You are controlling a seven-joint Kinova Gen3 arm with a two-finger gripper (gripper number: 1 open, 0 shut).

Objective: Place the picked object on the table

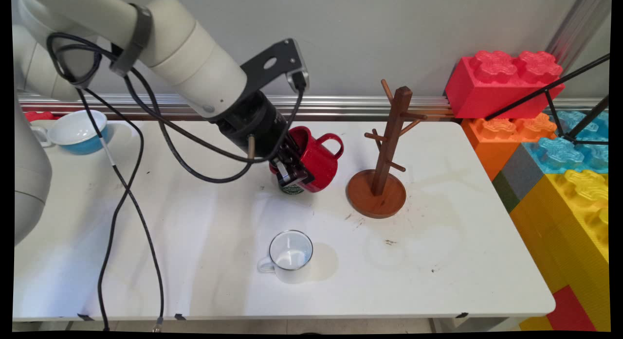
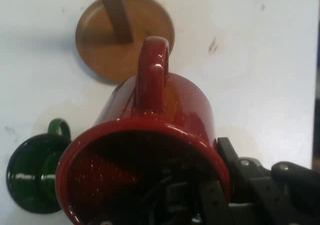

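Main view: my gripper, clamped on the red mug's rim, is carrying it tilted just beside the wooden mug tree, over a green mug.

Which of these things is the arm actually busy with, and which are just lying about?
Busy with: tool clamped on the rim of the tilted red mug.
Lying about: green mug beside it, wooden mug tree, white mug, blue cup, toy bricks.

You have a white table with scuff marks. On it: a wooden mug tree at centre; a white mug at its seven o'clock; a green mug at its nine o'clock; a blue-and-white cup far off toward ten o'clock.
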